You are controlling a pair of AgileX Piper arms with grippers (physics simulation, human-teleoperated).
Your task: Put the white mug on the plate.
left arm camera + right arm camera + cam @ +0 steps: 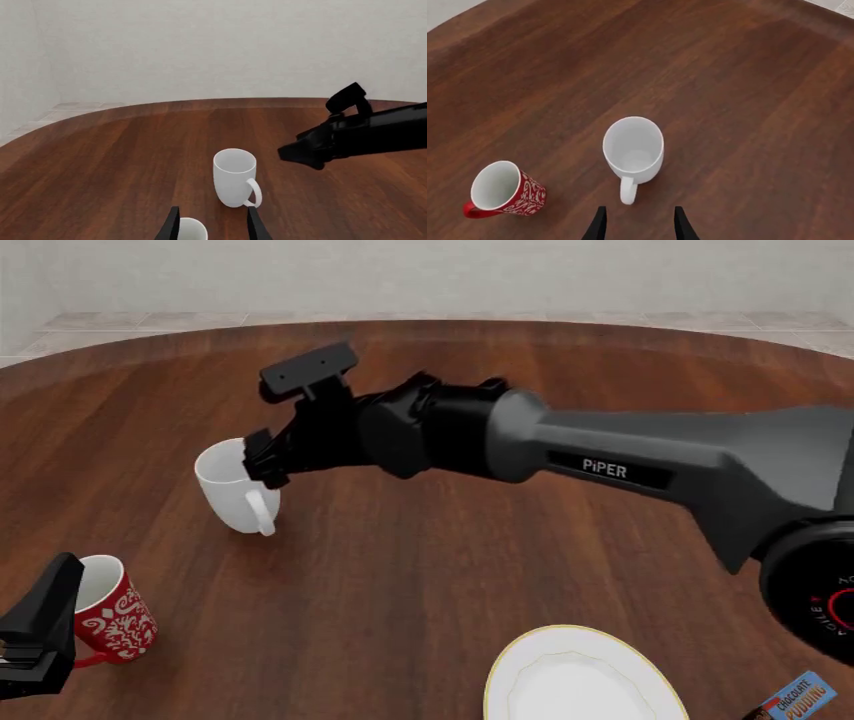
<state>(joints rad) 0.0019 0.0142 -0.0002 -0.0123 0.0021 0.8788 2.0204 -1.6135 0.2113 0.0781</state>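
Front view showed your right gripper (262, 462) poised just beside the glossy all-white ceramic mug (236, 483), jaws spread and empty, its loop handle towards them; you were on the approach, and next had to close on it. Your left gripper (212, 225), also spread, hung by the red floral mug (114, 621); the gold-rimmed round white plate (514, 660) lay well apart, path unobstructed.

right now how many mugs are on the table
2: the white mug stands upright by the right gripper; the red mug stands near the left gripper.
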